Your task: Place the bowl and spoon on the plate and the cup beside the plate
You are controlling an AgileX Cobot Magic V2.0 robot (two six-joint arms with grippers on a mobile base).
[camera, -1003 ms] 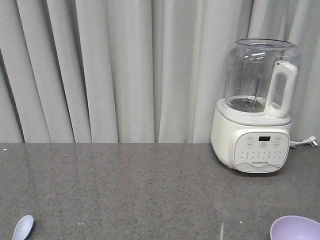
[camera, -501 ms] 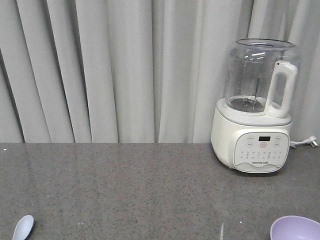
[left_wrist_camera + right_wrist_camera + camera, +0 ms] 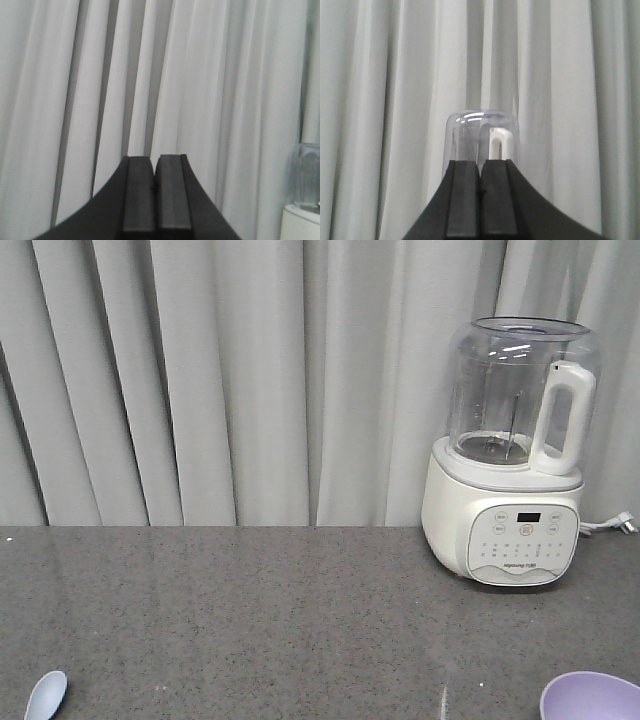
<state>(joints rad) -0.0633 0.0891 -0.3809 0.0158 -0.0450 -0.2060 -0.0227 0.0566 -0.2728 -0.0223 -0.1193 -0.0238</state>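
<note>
A pale grey curtain (image 3: 250, 380) is hanging in folds across the whole background. In front of it a dark speckled table (image 3: 280, 620) is stretching from edge to edge. A white blender (image 3: 510, 500) is standing upright at the back right of the table, its handle facing forward and right; a thin metal rod is standing inside its clear jug, and a white plug (image 3: 622, 523) is lying just behind its base.

The left fingers (image 3: 139, 195) are pressing together with no gap, gripping nothing, and pointing at the curtain. The right fingers (image 3: 464, 200) are likewise pressing together around nothing, pointing toward the blender jug, well apart from it.

The bowl (image 3: 592, 698) is sitting at the table's near right corner, mouth up, partly cut off by the frame; the part of its inside that is showing is plain lavender. The spoon (image 3: 45, 695) is lying at the near left, well apart from the bowl. Only its scoop is showing, pointing toward the curtain and leaning slightly right, with its long axis running off the bottom edge.
</note>
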